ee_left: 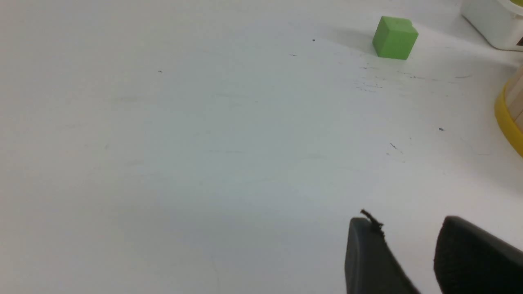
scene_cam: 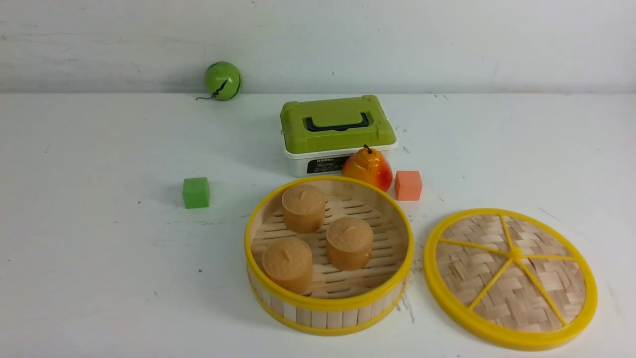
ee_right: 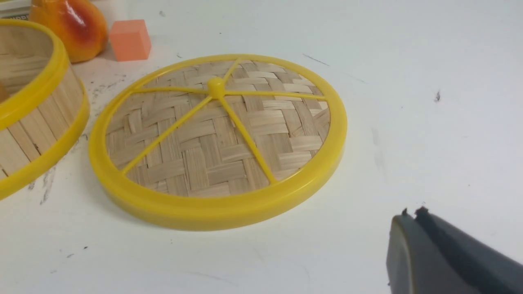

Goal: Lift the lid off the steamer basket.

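The steamer basket [scene_cam: 329,303] stands uncovered in the middle of the table, with three brown cylinders [scene_cam: 303,206] on its slatted floor. The lid [scene_cam: 512,278] lies flat on the table just right of the basket, apart from it. Neither arm shows in the front view. In the right wrist view my right gripper [ee_right: 412,213] is shut on nothing, off to the side of the lid [ee_right: 212,134] and clear of its rim; the basket's wall [ee_right: 36,118] shows beyond. My left gripper [ee_left: 406,222] is open over bare table, with the basket's edge [ee_left: 508,118] at the frame's side.
A green-and-white box [scene_cam: 338,124] stands behind the basket, with a pear [scene_cam: 367,168] and an orange cube [scene_cam: 408,185] in front of it. A green cube [scene_cam: 196,192] sits left of the basket, a green ball [scene_cam: 222,80] by the back wall.
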{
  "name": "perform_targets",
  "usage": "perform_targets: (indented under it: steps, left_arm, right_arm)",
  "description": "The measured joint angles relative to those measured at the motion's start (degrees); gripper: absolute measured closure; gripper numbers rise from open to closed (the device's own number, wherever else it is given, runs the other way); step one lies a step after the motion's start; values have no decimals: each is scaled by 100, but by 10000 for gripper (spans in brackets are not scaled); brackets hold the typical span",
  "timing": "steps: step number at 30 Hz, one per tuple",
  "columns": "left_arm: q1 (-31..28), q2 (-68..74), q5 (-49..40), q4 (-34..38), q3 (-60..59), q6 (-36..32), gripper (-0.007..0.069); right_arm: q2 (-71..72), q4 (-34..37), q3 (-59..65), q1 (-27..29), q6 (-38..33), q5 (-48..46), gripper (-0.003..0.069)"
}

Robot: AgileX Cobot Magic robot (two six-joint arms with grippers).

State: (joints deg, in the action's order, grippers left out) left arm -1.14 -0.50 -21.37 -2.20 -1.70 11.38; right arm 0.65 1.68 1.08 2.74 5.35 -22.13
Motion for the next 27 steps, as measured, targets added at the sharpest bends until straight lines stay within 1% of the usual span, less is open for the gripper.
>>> perform_targets:
  steps: [27]
  left_arm:
    - [0,0,0,0,0,0,385]
  right_arm:
    - [0,0,0,0,0,0,637]
